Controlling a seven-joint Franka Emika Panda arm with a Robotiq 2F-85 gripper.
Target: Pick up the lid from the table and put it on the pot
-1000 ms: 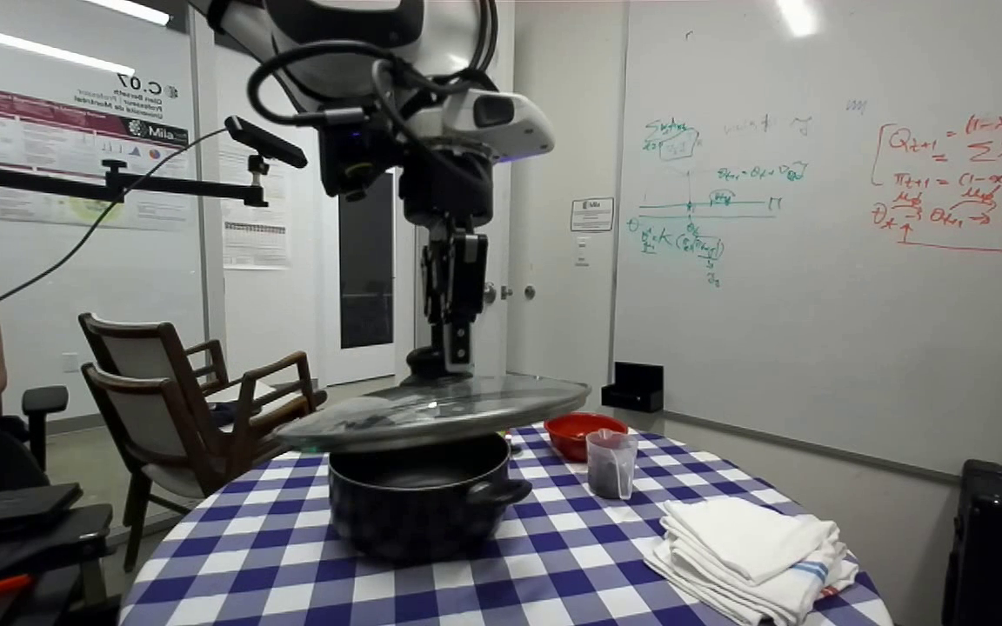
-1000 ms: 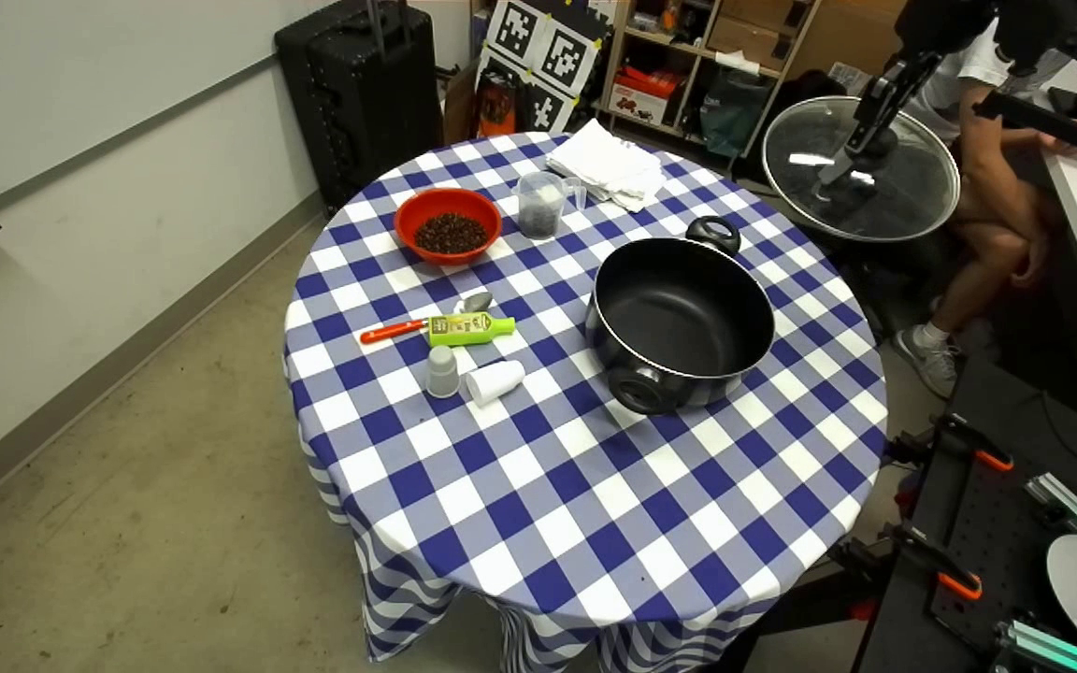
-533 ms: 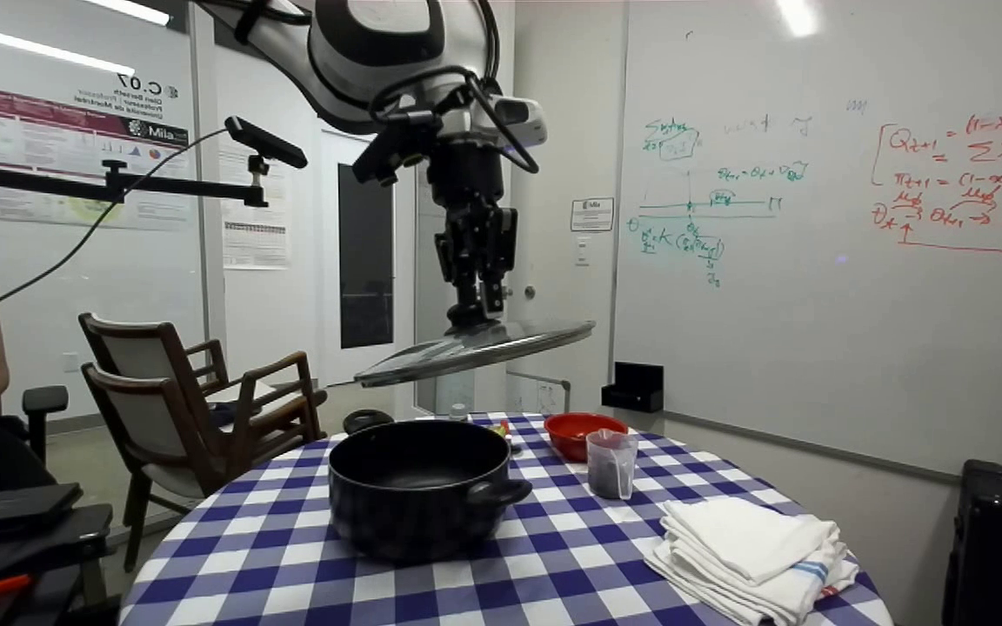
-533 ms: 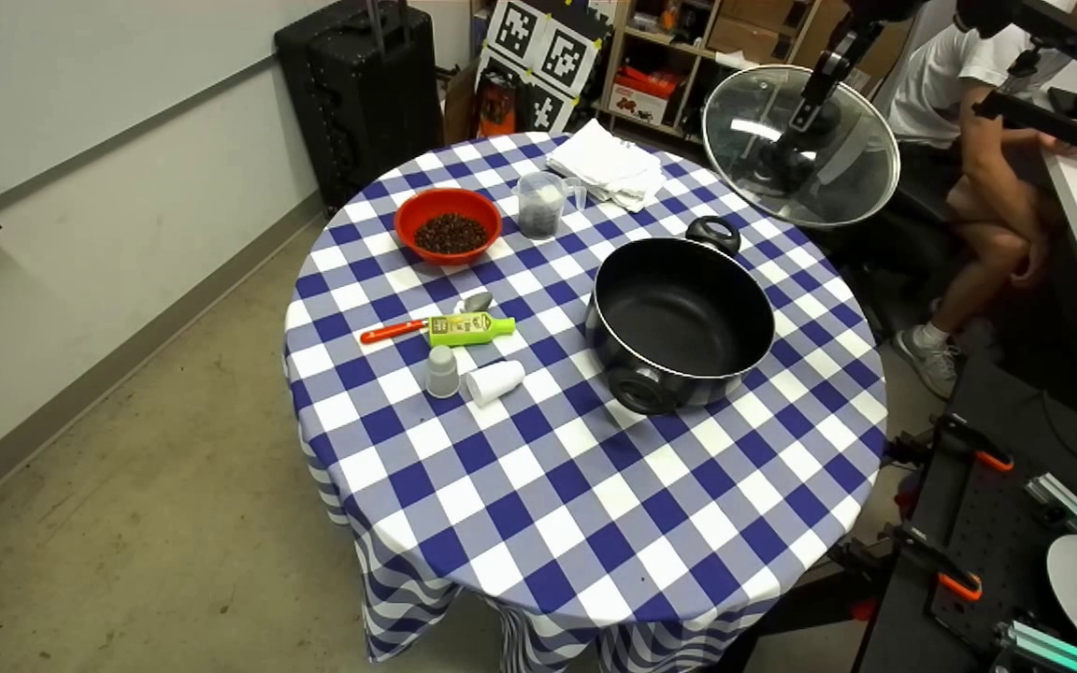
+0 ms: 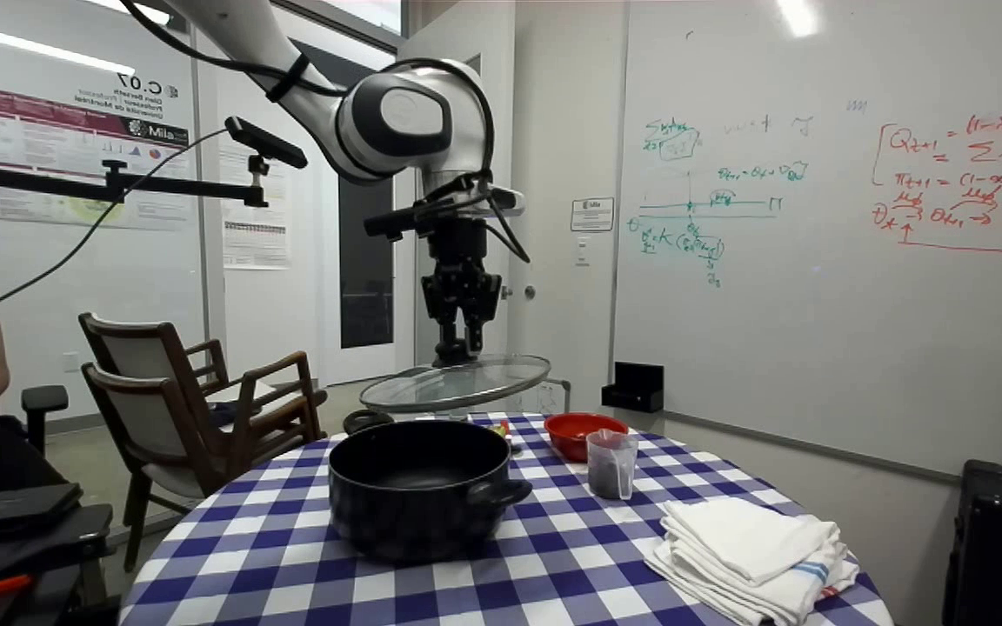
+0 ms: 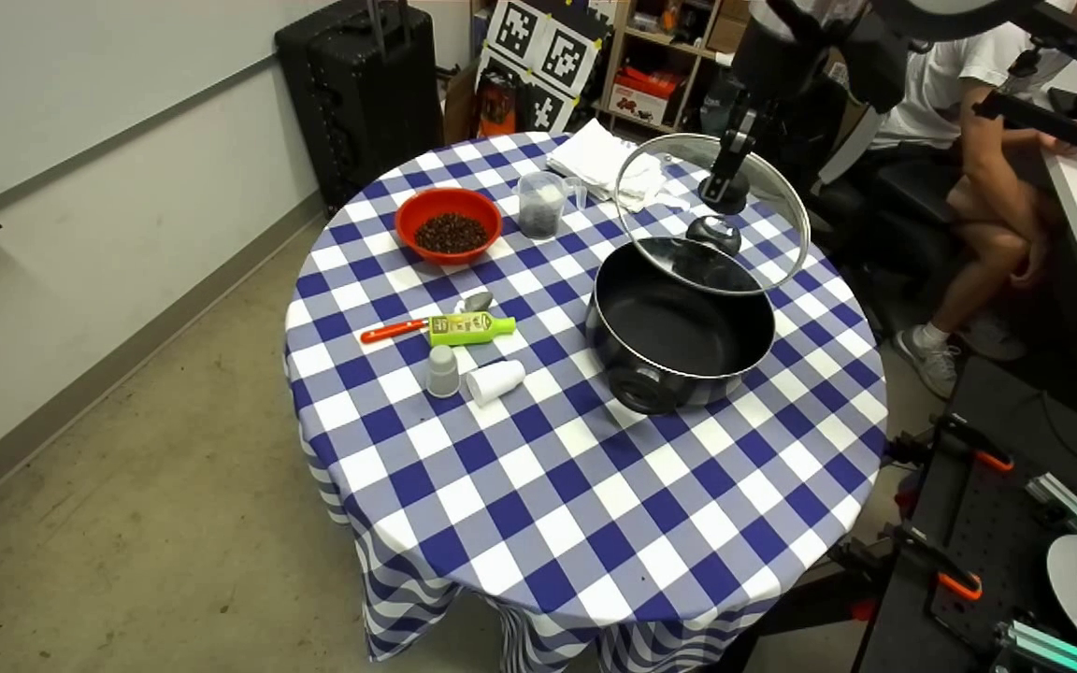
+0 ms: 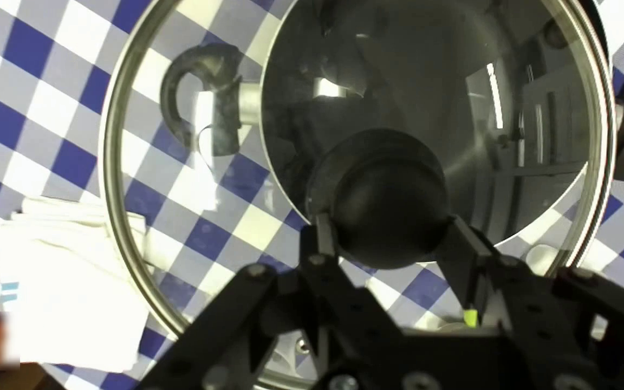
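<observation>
The see-through lid with a metallic rim (image 5: 501, 376) hangs in the air, tilted. It also shows in the wrist view (image 7: 114, 162). My gripper (image 5: 461, 341) is shut on the lid's round black knob (image 7: 390, 211), with a finger on each side in the wrist view. The black pot (image 5: 418, 496) stands uncovered on the checked table. In an exterior view the lid (image 6: 665, 210) overlaps the part of the pot (image 6: 688, 327) near one handle and is off-centre from its opening. A gap separates lid and pot. The wrist view shows most of the pot through the lid's glass.
Folded white cloths (image 6: 604, 164), a clear measuring cup (image 6: 538, 210) and a red bowl (image 6: 450, 224) stand on the table. A green bottle (image 6: 471, 329), a red-handled spoon (image 6: 394, 331) and white cups (image 6: 496, 381) lie or stand opposite. A camera (image 5: 266, 142) hangs on a bar.
The held lid has moved from beside the table to partly over the pot, rising and then coming lower. The pot has not moved. The gripper has kept its hold.
</observation>
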